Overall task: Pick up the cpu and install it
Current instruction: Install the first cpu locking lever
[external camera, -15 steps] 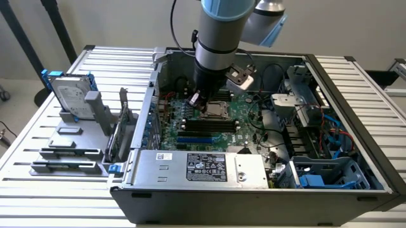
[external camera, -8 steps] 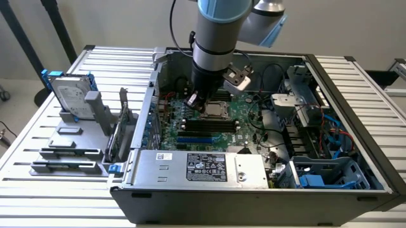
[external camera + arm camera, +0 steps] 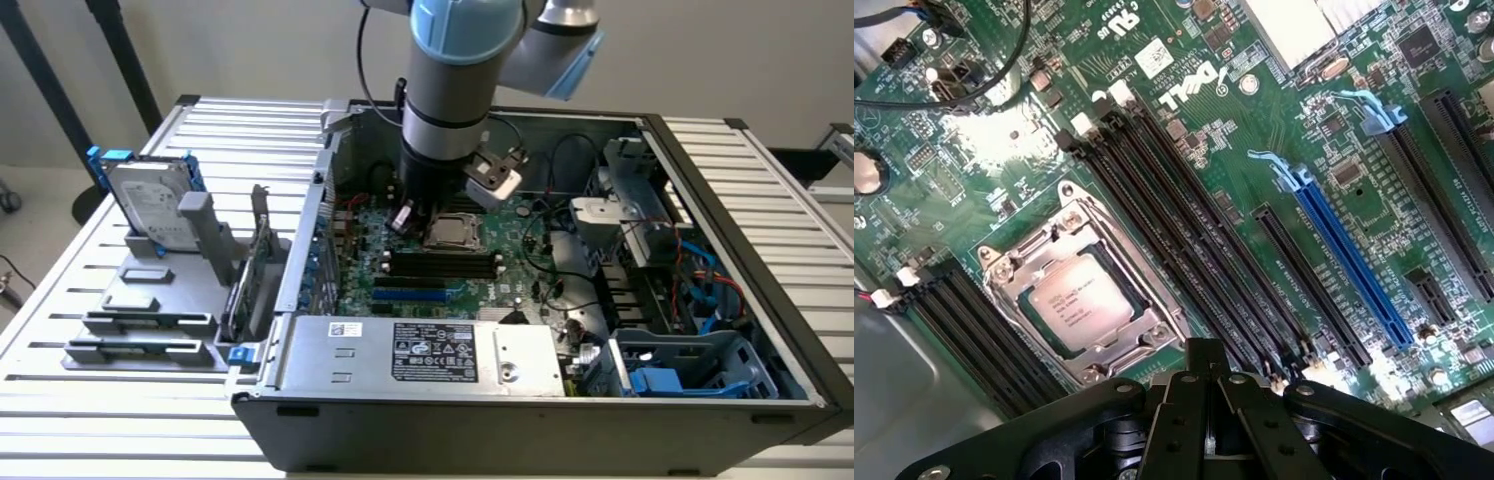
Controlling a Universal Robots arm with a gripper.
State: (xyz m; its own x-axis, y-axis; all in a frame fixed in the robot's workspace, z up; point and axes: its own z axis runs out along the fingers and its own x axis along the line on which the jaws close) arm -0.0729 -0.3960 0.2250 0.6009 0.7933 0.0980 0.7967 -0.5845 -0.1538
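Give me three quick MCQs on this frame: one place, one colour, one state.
1. Where is the cpu?
A. In the motherboard socket
B. On the grey holder blocks
C. In the gripper

2. What colour is the long expansion slot beside the black ones?
A. Red
B. Blue
C. White

3. How does the gripper stand?
A. Shut, holding nothing
B. Shut on the cpu
C. Wide open

Key: 1 A, the chip lies inside the metal socket frame. 2 B, it is plainly blue in the wrist view. 3 A, its fingers meet above the board with nothing between them.

gripper (image 3: 1206, 400) fingertips in view
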